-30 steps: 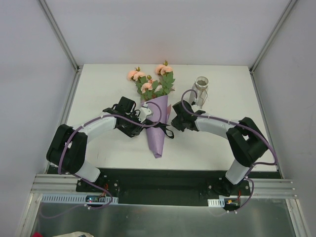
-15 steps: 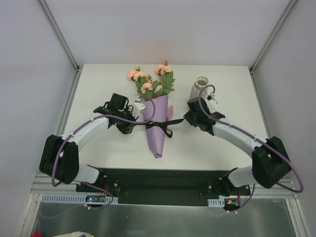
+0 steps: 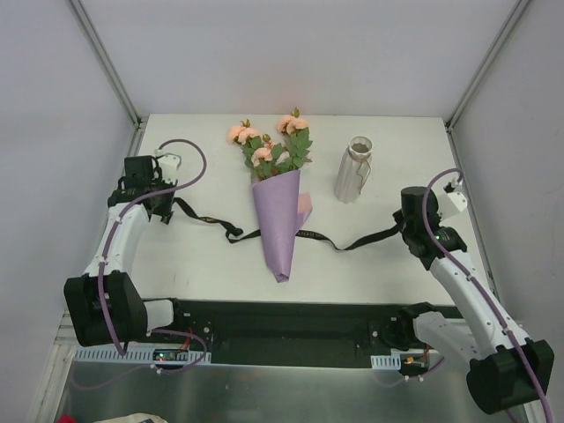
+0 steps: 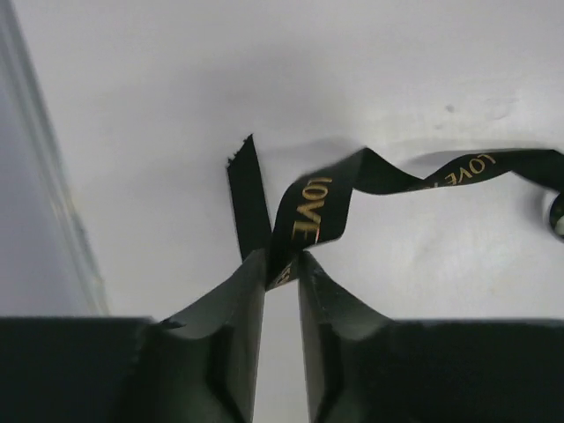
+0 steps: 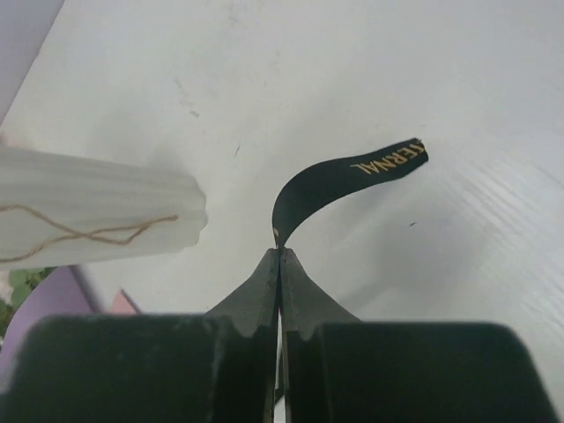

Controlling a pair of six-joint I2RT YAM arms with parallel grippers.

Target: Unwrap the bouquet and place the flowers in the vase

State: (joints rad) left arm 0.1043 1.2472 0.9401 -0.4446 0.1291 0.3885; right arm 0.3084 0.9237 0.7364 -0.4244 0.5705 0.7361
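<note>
- The bouquet (image 3: 280,231) lies flat at the middle of the table (image 3: 203,163). Its lilac paper cone points its tip toward the arm bases and its mouth toward the far edge. A corner of pink sheet (image 3: 304,204) shows at the cone's right edge.
- The flowers (image 3: 269,148), peach-pink roses with green leaves, stick out of the cone mouth, with their stems inside the wrap.
- The black ribbon (image 3: 211,222) meets the cone about halfway up and runs out as one wavy strand to each side, lying on the table. It passes under the paper. It has gold lettering, and "LOVE" reads in the left wrist view.
- The vase (image 3: 352,169) stands upright to the right of the bouquet, level with the cone mouth and apart from it. Thin twine (image 5: 88,231) crosses its ribbed side.
- The left gripper (image 4: 282,264) is at the table's left edge, jaws slightly open around the left ribbon end. A short tail pokes out past the fingertips.
- The right gripper (image 5: 279,256) is near the table's right edge, jaws pressed together on the right ribbon end. The free tip curls away beyond them.
</note>
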